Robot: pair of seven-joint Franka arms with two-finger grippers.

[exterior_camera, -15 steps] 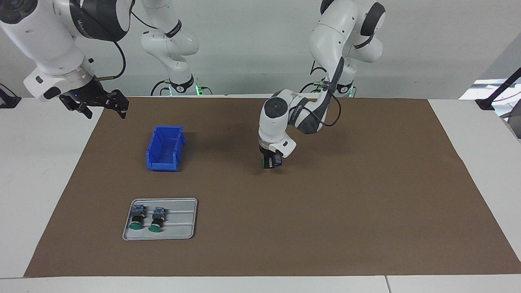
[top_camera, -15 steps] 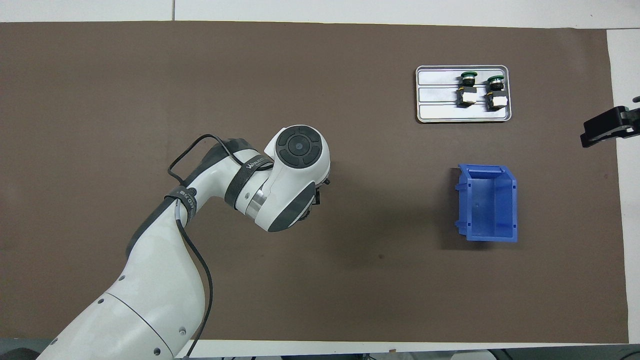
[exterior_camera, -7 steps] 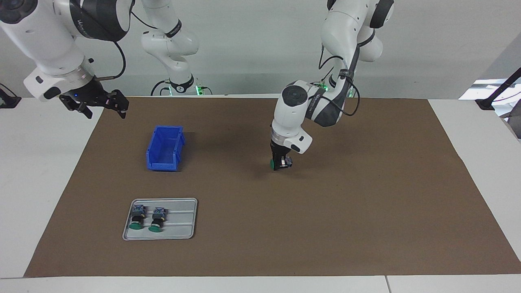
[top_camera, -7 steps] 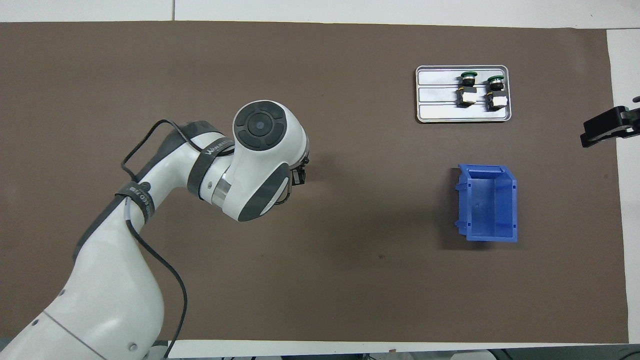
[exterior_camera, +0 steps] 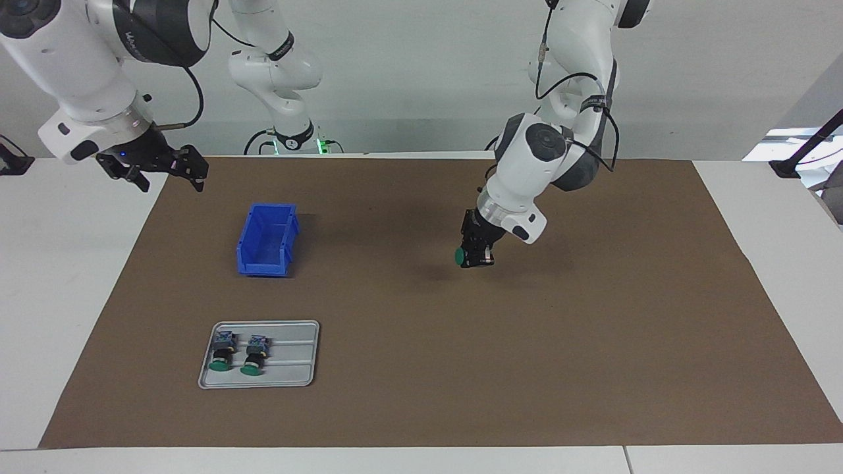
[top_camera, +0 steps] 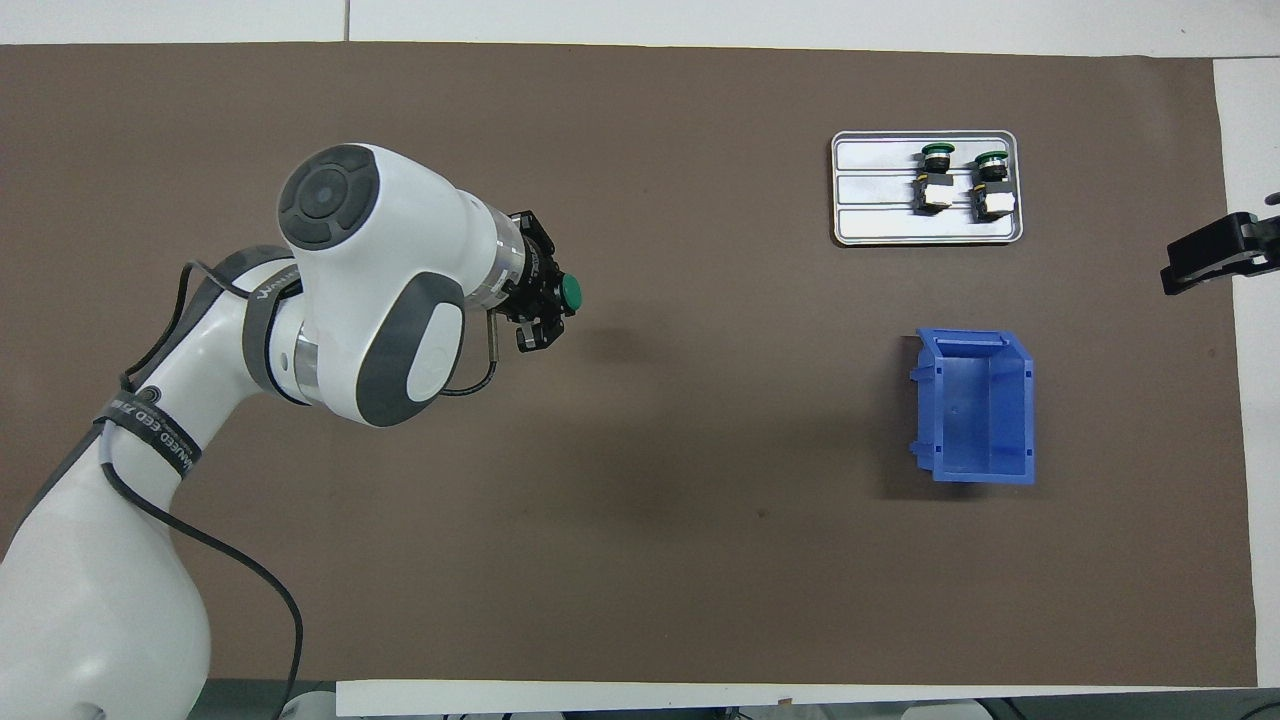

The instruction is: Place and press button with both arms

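Three green-capped switches are on my screens, and from the facing view one of them, the button (exterior_camera: 460,255), sits clamped in the left gripper (exterior_camera: 475,257) above the bare brown mat (exterior_camera: 527,342), its round flat cap turned sideways toward the right arm's end of the table. The other two buttons (exterior_camera: 220,352) lie side by side in a shallow grey metal tray (exterior_camera: 290,368) with rounded corners (caps pointing away from the robots). A glossy blue plastic bin (exterior_camera: 267,240), open-topped, stands nearer to the robots than the tray. The right gripper (exterior_camera: 161,172) waits over the mat's edge, fingers spread apart. From overhead, I see the button (top_camera: 570,292) as a smooth green disc poking out between the left gripper's (top_camera: 545,300) black fingers, and the ribbed tray (top_camera: 870,225) and boxy bin (top_camera: 975,465) well apart from it.
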